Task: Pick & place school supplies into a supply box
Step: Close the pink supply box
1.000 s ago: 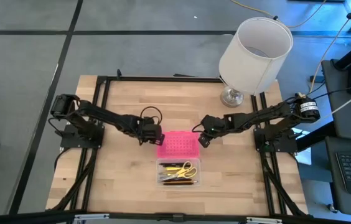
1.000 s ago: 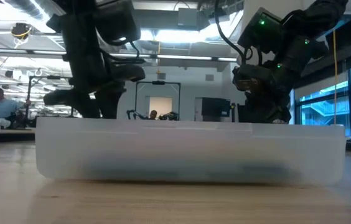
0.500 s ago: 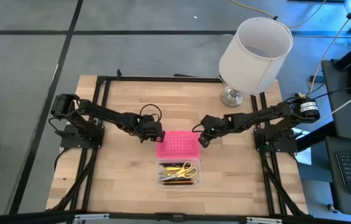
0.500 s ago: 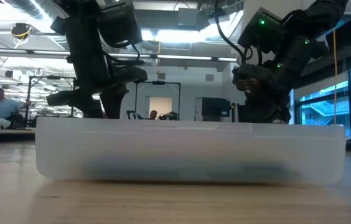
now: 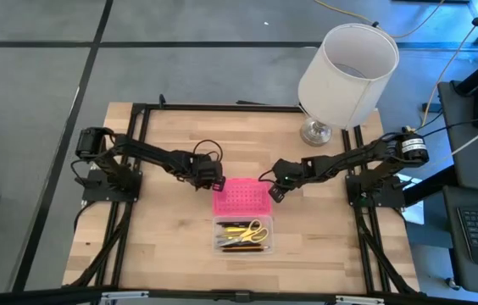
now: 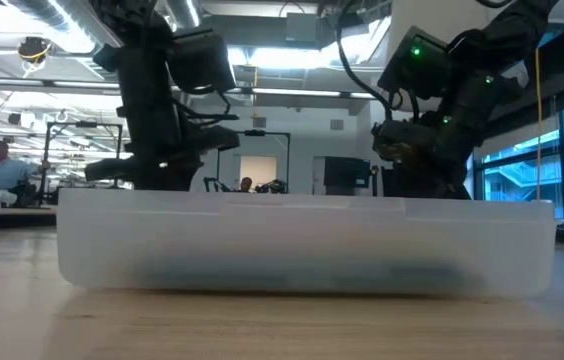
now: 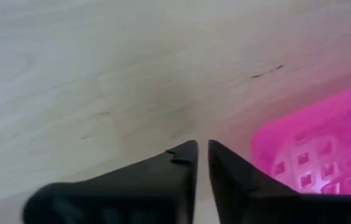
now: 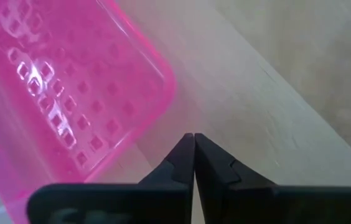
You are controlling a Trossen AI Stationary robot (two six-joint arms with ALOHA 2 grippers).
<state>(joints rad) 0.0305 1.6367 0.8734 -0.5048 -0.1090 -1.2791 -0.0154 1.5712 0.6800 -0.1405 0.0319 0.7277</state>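
Two nearly closed, empty grippers, we see: left gripper and right gripper flanking the pink lid.

Supply box open at table centre, pink lid flat, pens and scissors inside (clear base)

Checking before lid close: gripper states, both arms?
Left gripper: nearly closed, narrow gap, holding nothing, by the pink lid.
Right gripper: shut, empty, at the lid's other side.
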